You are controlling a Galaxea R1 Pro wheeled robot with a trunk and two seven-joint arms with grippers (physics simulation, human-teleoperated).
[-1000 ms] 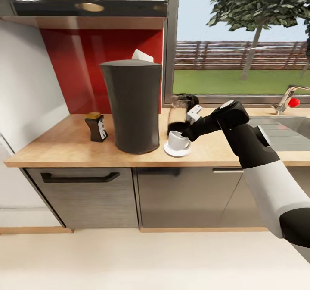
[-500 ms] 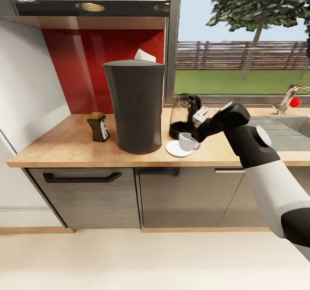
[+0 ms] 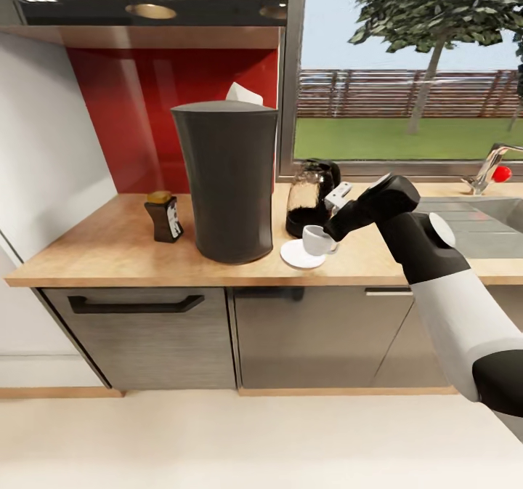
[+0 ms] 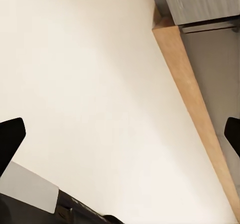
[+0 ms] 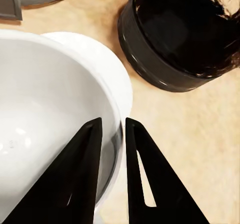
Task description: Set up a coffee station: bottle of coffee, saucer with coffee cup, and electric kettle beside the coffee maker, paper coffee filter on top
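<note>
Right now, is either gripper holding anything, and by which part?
The right gripper holds the coffee cup by its rim, one finger inside and one outside. The left gripper is open and holds nothing.

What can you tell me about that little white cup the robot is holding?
The cup is small, glossy white, like ceramic, and looks empty inside. It stays upright, held over the right part of a white saucer on the wooden counter, beside the dark kettle. The right gripper pinches its rim, one black finger inside the wall and one outside. Whether its base touches the saucer cannot be told.
</note>
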